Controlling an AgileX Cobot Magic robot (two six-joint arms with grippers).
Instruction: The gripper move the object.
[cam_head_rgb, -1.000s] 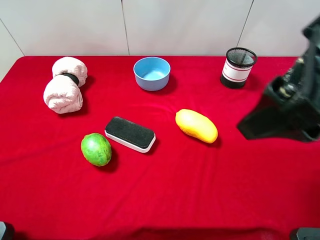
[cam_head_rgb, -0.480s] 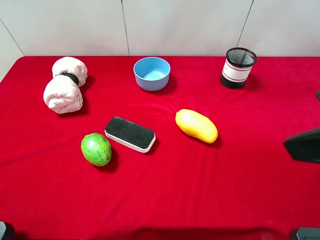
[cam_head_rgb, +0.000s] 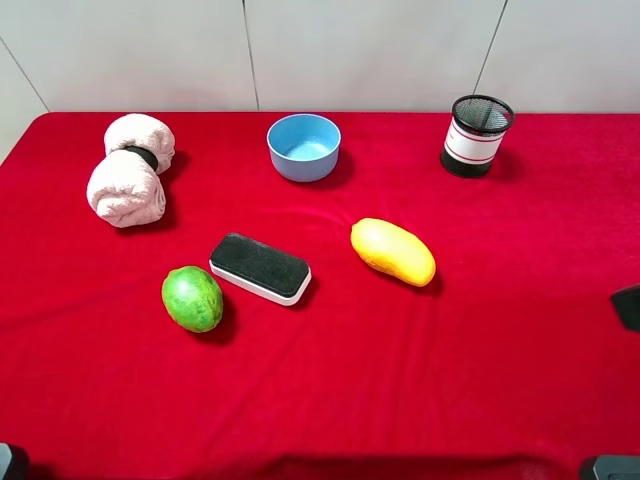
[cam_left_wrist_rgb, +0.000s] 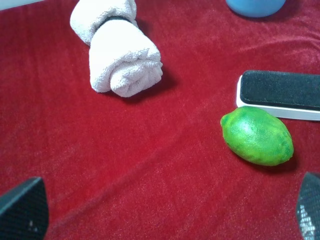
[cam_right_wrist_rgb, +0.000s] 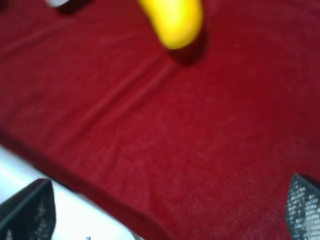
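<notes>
The board eraser (cam_head_rgb: 260, 267), black felt on a white base, lies flat on the red cloth between a green fruit (cam_head_rgb: 192, 298) and a yellow mango (cam_head_rgb: 393, 251). In the left wrist view the eraser (cam_left_wrist_rgb: 280, 92) lies just beyond the green fruit (cam_left_wrist_rgb: 257, 136). My left gripper (cam_left_wrist_rgb: 165, 210) is open and empty, well short of both. My right gripper (cam_right_wrist_rgb: 167, 210) is open and empty over bare cloth near the table's front edge, with the blurred mango (cam_right_wrist_rgb: 172, 20) beyond it. Only a dark tip of the right arm (cam_head_rgb: 630, 306) shows in the exterior view.
A rolled pink towel (cam_head_rgb: 130, 170) lies at the back left, a blue bowl (cam_head_rgb: 304, 146) at the back middle, and a black mesh pen cup (cam_head_rgb: 476, 135) at the back right. The towel also shows in the left wrist view (cam_left_wrist_rgb: 120, 55).
The right arm has drawn back to the right, from filling the right side of the exterior view to a small tip at its edge. The objects have not moved.
</notes>
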